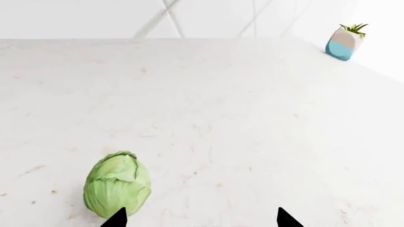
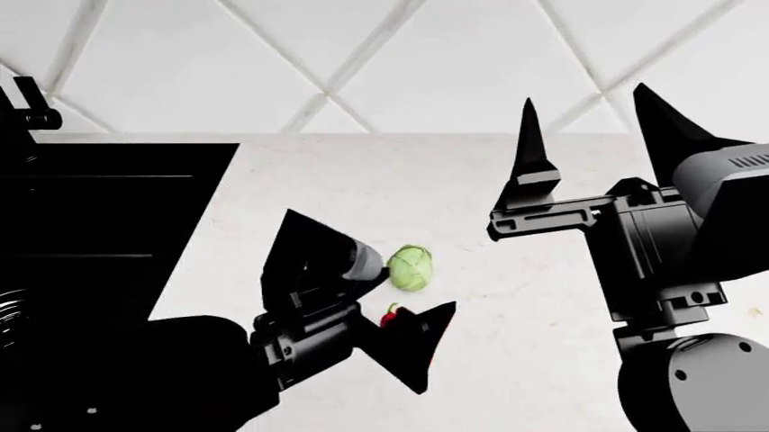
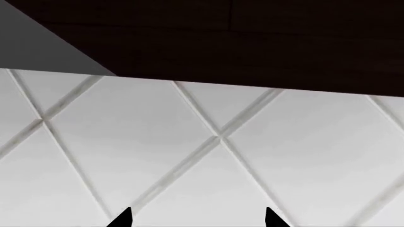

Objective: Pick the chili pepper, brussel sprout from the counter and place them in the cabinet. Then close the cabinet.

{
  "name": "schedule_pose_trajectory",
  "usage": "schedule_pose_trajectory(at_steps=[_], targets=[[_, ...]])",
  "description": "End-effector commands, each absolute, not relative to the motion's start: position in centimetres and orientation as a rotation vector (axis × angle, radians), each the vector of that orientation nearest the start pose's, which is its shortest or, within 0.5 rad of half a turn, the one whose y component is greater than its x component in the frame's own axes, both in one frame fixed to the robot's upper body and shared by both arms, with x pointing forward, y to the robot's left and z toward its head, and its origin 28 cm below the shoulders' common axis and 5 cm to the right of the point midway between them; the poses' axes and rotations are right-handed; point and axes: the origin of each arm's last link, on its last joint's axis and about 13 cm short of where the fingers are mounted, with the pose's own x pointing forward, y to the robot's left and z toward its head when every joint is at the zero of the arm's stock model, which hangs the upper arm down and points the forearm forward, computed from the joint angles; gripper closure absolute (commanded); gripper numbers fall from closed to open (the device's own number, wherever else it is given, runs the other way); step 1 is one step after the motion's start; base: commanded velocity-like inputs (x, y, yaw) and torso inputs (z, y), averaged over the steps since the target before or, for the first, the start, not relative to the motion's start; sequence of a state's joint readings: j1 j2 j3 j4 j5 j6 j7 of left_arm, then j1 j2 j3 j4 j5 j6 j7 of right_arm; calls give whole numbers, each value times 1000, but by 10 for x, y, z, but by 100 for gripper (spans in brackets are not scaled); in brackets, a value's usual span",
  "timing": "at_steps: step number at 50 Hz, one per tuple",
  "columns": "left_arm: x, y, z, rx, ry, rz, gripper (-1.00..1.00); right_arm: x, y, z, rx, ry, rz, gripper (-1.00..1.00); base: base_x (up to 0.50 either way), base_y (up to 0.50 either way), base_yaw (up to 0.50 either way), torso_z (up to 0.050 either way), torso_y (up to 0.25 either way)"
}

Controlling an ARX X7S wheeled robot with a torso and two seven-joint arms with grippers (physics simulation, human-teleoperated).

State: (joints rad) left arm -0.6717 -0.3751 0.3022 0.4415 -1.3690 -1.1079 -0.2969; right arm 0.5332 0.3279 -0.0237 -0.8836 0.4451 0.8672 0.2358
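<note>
The brussel sprout [image 2: 410, 267], a pale-green leafy ball, lies on the white marble counter [image 2: 505, 189]. It also shows in the left wrist view [image 1: 117, 184], just beside one fingertip. The chili pepper [image 2: 390, 316] is a small red bit mostly hidden behind my left gripper [image 2: 378, 297]. The left gripper is open and empty, low over the counter, with the sprout just off its fingers. My right gripper [image 2: 601, 126] is open and empty, raised high and pointing at the tiled wall. The cabinet's dark underside [image 3: 252, 42] shows in the right wrist view.
A black sink basin [image 2: 96, 234] lies at the left of the counter. A small blue-and-white plant pot [image 1: 345, 41] stands at the far corner by the wall. A white diamond-tiled wall [image 2: 360, 63] backs the counter.
</note>
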Motion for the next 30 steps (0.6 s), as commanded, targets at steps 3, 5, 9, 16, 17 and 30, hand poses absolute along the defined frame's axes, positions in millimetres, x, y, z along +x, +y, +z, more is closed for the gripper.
schedule_pose_trajectory(at_steps=[3, 5, 9, 16, 17, 30], targets=[[238, 169, 180, -146, 388, -793, -100, 218, -113, 235, -74, -488, 112, -100, 0, 0, 0, 0, 0], [236, 169, 179, -139, 383, -791, -100, 217, -113, 235, -74, -488, 112, -100, 0, 0, 0, 0, 0], [232, 168, 179, -125, 379, -792, -100, 217, -114, 235, -77, -489, 111, -100, 0, 0, 0, 0, 0], [229, 167, 177, -82, 403, -771, -100, 217, -113, 234, -83, -491, 103, -100, 0, 0, 0, 0, 0], [229, 166, 177, -75, 414, -762, -100, 218, -113, 234, -81, -491, 102, -100, 0, 0, 0, 0, 0], [233, 165, 176, -47, 500, -681, -100, 217, -114, 233, -72, -491, 99, -100, 0, 0, 0, 0, 0]])
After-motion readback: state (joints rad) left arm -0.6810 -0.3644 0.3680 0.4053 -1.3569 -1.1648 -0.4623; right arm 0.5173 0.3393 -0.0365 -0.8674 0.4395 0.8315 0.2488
